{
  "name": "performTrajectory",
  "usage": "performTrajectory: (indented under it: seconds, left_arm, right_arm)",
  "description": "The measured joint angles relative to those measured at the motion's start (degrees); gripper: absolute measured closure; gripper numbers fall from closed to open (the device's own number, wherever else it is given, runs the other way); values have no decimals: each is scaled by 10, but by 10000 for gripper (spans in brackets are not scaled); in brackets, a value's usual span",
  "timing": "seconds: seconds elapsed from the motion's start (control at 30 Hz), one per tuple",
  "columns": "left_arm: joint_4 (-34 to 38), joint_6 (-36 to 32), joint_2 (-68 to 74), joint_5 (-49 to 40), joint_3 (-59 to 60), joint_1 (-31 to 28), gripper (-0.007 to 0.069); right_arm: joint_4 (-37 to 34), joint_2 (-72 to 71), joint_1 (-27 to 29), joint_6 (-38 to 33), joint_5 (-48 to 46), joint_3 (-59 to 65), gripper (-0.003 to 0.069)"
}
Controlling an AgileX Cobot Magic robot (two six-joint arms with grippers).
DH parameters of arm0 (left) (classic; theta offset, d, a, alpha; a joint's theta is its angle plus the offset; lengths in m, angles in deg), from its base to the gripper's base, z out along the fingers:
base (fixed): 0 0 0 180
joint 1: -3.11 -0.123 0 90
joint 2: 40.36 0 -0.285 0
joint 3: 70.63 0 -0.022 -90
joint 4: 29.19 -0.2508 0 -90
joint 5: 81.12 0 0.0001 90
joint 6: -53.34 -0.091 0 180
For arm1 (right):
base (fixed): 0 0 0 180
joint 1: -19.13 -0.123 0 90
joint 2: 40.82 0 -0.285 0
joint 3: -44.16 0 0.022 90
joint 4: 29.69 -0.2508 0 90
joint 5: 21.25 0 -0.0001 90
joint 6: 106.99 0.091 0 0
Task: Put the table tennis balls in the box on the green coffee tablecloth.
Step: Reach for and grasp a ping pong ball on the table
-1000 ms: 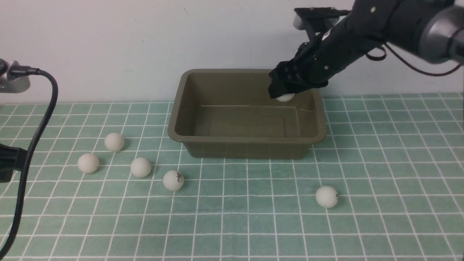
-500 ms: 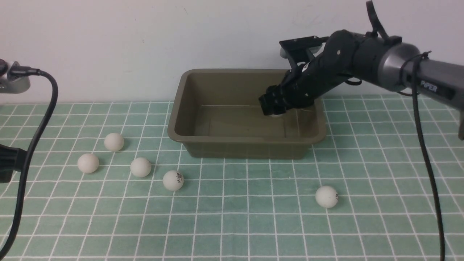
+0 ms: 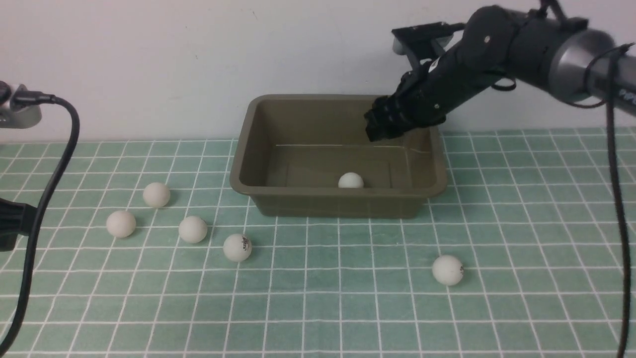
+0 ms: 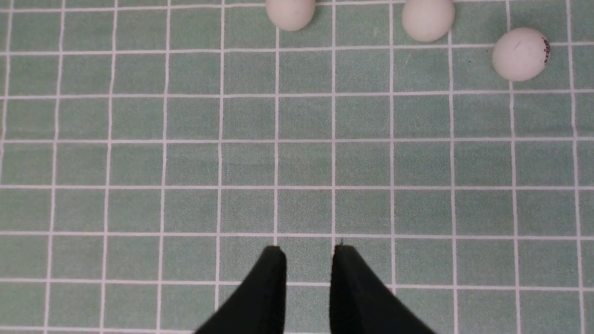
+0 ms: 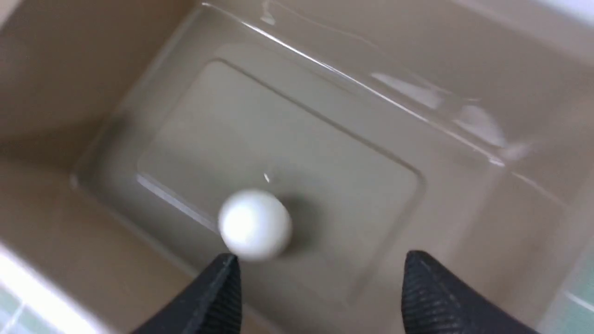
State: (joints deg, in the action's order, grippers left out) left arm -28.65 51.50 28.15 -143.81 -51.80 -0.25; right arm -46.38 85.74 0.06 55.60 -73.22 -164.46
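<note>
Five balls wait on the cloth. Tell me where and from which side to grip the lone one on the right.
Grip the lone ball across its widest middle, coming straight down from above. It is a plain sphere on flat tablecloth with nothing beside it, so any finger line should work.

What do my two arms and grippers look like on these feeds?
The right arm is black near the wrist, then a grey metal tube with white lettering, a thin black cable alongside. The right gripper has black fingers with ribbed pads. The left gripper has two black tapered fingers. Of the left arm only a grey metal part, a black part and a thick black cable show.
</note>
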Motion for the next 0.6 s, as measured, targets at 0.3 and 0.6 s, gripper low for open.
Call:
performTrajectory:
  seconds: [0.3,0.6]
  left_arm:
    - [6,0,0,0,0,0,499]
    - [8,-1,0,-16,0,0,499]
  right_arm:
    - [77,-98,5,86,-190,5,235]
    - [67,-105,5,116,-190,146,235]
